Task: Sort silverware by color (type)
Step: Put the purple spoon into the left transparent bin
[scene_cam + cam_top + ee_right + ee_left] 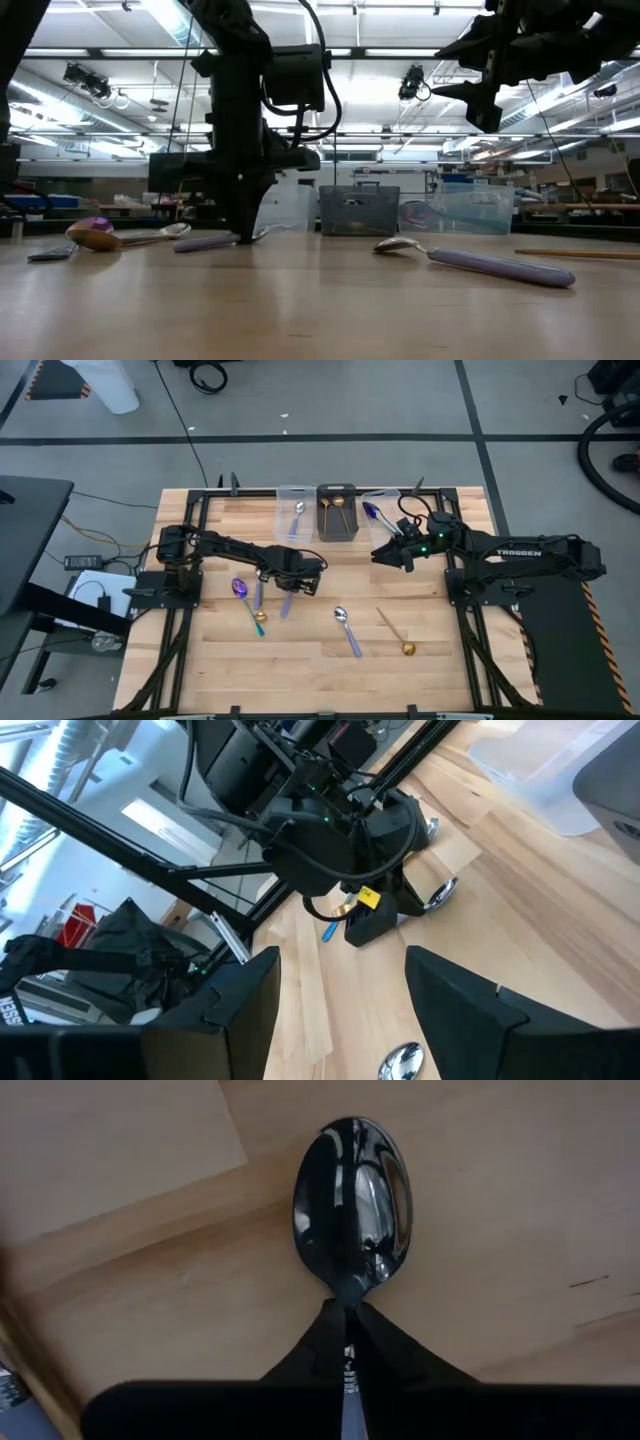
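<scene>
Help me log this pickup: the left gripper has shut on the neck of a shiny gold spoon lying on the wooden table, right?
Not quite. The left gripper is shut on the neck of a shiny silver spoon, not a gold one, as the left wrist view shows. It does lie on the wooden table.

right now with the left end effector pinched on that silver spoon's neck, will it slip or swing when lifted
The silver spoon looks polished and mirror-smooth, so it may slip. The left end effector grips the narrow neck just behind the bowl, so the handle could sag or pivot. It looks stiff metal, unlikely to bend.
</scene>
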Robot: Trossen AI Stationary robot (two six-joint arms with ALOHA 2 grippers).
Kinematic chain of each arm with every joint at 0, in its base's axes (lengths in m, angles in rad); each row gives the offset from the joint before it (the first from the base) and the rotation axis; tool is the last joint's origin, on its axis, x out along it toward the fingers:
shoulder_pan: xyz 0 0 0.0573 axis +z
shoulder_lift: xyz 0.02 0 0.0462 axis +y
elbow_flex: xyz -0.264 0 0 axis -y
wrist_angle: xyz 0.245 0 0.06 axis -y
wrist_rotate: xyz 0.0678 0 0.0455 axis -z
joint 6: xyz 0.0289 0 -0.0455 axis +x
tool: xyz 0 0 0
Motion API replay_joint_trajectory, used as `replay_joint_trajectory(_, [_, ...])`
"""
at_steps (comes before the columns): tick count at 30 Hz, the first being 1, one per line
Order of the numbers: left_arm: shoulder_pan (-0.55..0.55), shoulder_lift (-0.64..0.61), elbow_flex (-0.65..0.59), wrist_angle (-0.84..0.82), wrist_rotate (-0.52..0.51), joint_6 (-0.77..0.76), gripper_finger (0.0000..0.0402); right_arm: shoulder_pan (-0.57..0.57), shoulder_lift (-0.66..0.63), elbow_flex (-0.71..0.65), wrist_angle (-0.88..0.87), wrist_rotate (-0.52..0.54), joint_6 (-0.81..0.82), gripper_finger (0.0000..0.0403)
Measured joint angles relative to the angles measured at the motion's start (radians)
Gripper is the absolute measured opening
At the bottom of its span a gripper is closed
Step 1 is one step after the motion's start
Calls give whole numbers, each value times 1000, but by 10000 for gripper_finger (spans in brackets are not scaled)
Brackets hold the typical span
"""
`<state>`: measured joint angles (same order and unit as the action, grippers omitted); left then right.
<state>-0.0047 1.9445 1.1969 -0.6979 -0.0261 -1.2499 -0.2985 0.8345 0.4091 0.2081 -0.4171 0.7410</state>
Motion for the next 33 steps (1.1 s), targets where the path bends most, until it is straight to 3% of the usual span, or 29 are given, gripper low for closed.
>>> replay_joint_trajectory(4, [20, -38, -6, 11, -8, -15, 14, 0, 0, 0, 0, -2, -1, 225])
replay_joint_trajectory(10, [66, -116, -5, -2, -104, -9, 2, 2, 0, 0, 0, -13, -3, 225])
replay_joint_trajectory(19, [147, -197, -2, -1, -123, 85, 0, 2, 0, -1, 0, -23, -11, 225])
replay_joint_trajectory(33, [354, -237, 238, -15, -147, 476, 0, -5, 0, -1, 8, -13, -25, 225])
